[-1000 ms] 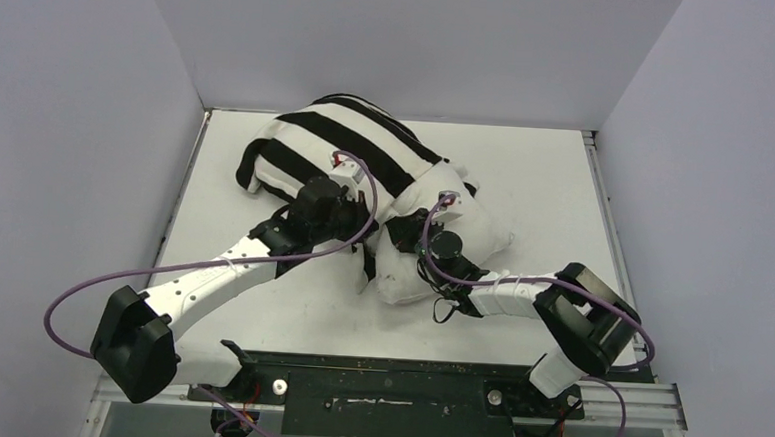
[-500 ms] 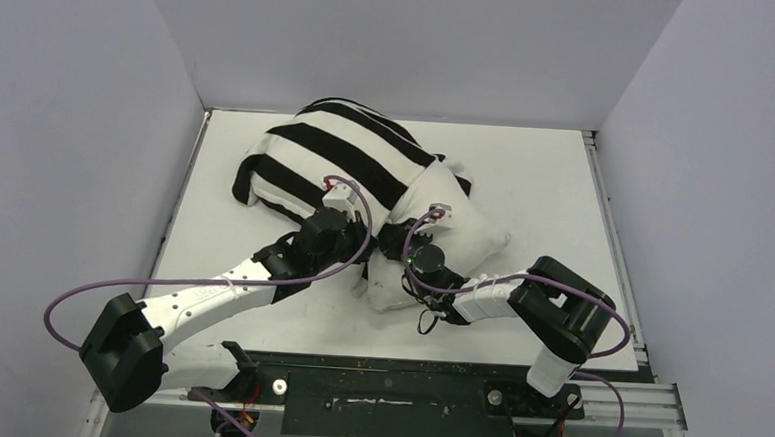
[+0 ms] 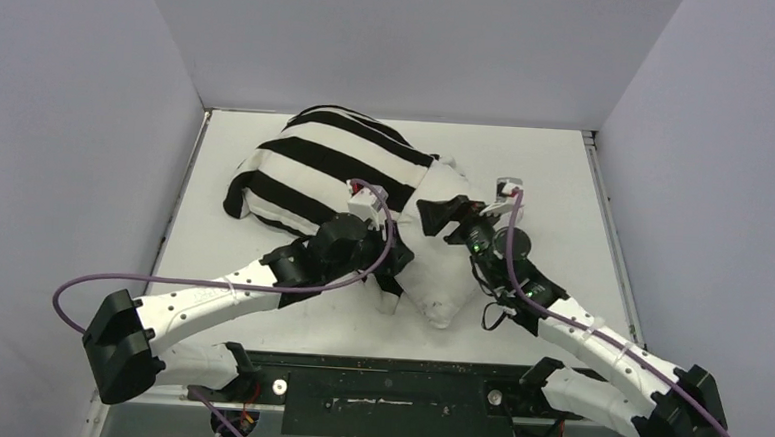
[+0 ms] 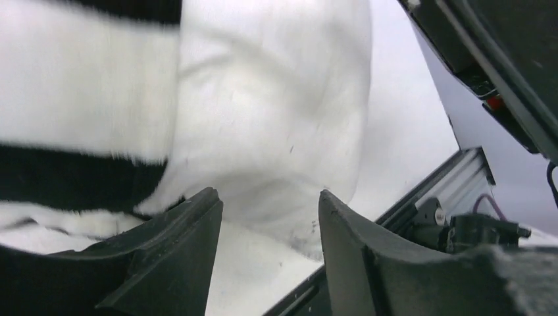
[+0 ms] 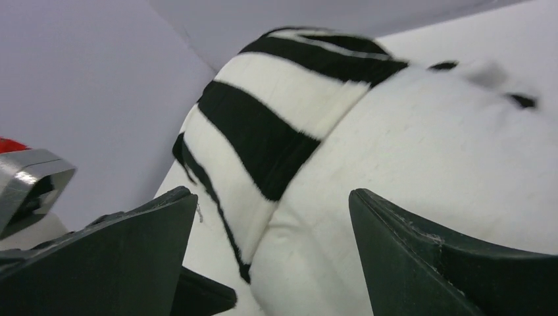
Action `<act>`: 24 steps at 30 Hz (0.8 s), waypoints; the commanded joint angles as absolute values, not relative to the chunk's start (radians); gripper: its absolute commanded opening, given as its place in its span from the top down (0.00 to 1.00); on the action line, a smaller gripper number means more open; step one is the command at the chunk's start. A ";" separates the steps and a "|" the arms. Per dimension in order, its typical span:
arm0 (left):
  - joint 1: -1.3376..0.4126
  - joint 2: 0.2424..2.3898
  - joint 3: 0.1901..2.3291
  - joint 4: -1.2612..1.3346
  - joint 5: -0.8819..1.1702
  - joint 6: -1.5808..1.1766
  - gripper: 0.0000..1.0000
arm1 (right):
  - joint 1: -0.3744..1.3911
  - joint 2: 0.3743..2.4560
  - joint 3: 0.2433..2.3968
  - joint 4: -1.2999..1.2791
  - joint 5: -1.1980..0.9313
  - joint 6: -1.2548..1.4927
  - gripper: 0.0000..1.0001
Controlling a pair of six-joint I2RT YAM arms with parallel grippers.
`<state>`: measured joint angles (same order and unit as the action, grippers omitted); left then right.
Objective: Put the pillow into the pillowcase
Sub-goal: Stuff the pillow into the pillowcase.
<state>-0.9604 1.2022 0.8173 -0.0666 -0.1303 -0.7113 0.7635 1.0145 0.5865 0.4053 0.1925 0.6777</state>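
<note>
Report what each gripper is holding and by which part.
Nothing is held. The left gripper and the right gripper both have their fingers apart, facing the pillow where it sticks out of the pillowcase, with no fabric pinched between them.

Overhead rear view; wrist close-ups sharing pillow [image 4: 263,99]

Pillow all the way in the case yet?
Partly in. The pillowcase covers the far left part; the near end of the pillow sticks out bare.
</note>
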 commanded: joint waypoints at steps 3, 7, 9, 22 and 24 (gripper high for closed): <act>-0.948 1.304 1.117 -0.187 -0.319 -0.468 0.44 | 0.464 1.004 0.782 0.120 -0.124 0.451 0.11; -0.935 1.405 1.218 -0.154 -0.450 -0.341 0.44 | 0.291 1.128 0.873 0.105 -0.356 0.451 0.11; -0.931 1.460 1.240 -0.085 -0.492 -0.319 0.44 | 0.250 1.186 0.898 0.140 -0.421 0.447 0.10; -0.825 1.840 1.542 -0.080 -0.530 -0.259 0.40 | 0.187 1.627 1.045 0.232 -0.752 0.471 0.26; -0.810 1.898 1.583 -0.100 -0.556 -0.251 0.40 | 0.210 1.627 1.003 0.322 -0.760 0.498 0.41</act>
